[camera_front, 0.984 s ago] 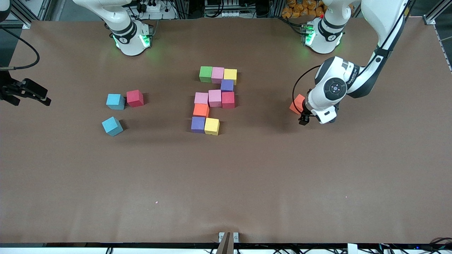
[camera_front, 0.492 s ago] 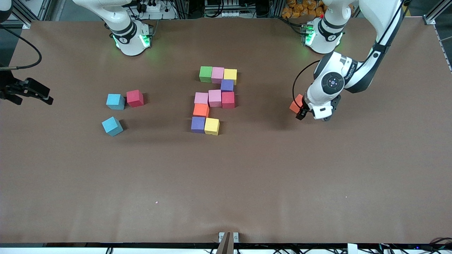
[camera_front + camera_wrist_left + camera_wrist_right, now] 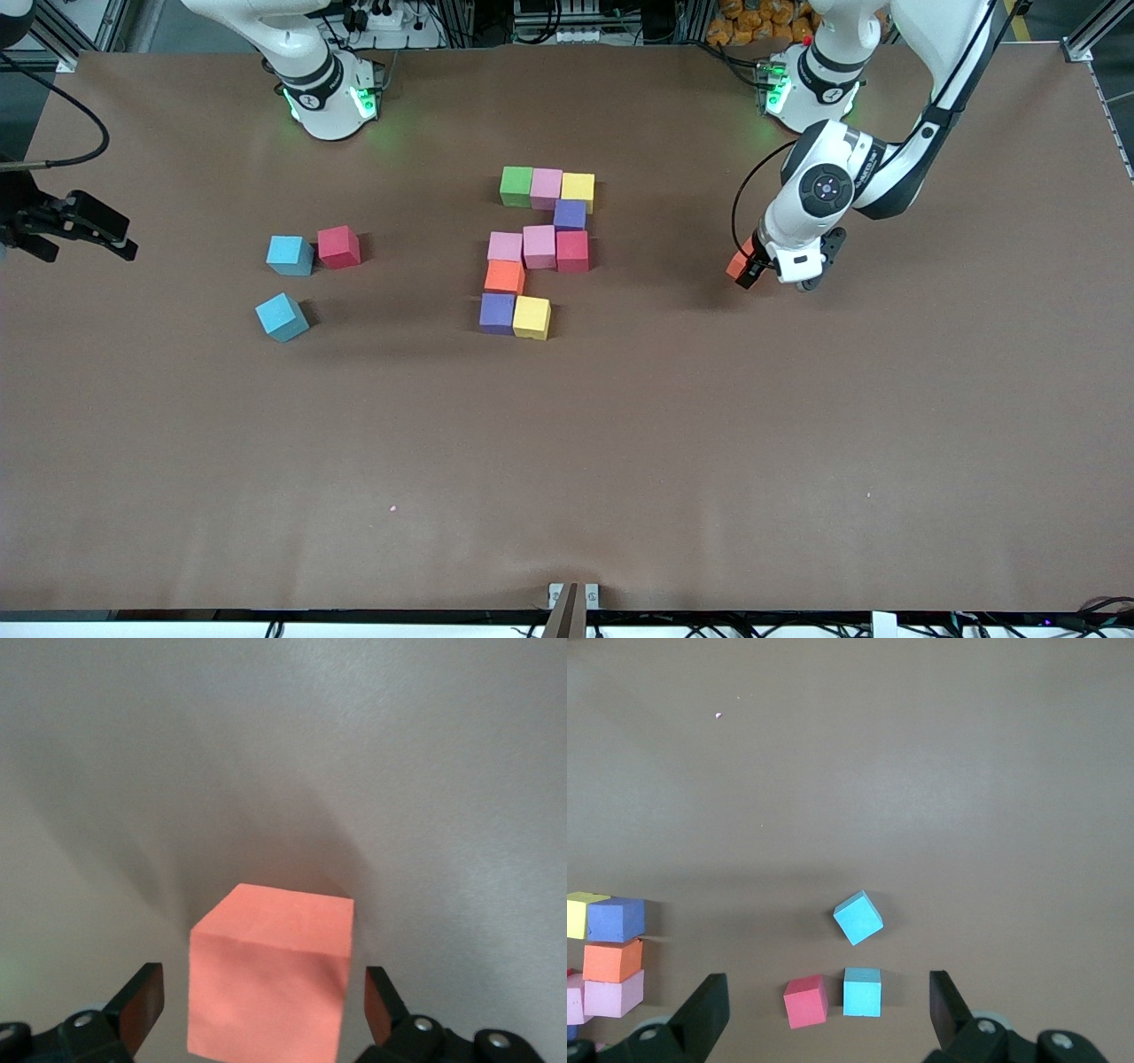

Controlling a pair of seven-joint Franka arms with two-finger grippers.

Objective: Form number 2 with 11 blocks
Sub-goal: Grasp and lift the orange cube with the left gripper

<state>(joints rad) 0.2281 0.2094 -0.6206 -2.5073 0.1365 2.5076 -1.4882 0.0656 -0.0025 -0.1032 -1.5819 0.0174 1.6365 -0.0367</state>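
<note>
Fetching the last orange cube (image 3: 270, 979): left claw (image 3: 265, 1010) spread astride it, needing closure, then lifting. Right claw (image 3: 828, 1014) spread, waiting.

A wide tabletop (image 3: 567, 461) covered in a matte brown sheet fills nearly the whole front view. The sheet shows faint creases near its lower edge and a few tiny pale specks (image 3: 392, 509). Soft, even light falls from above and casts blurred shadows on the brown surface. Along the top edge stand aluminium frame rails (image 3: 1088, 35), a power strip with plugs (image 3: 376, 16) and loose black cables. A pile of orange objects (image 3: 753, 19) lies just off the tabletop's top edge. At the middle of the bottom edge sits a small metal bracket (image 3: 572, 595).
</note>
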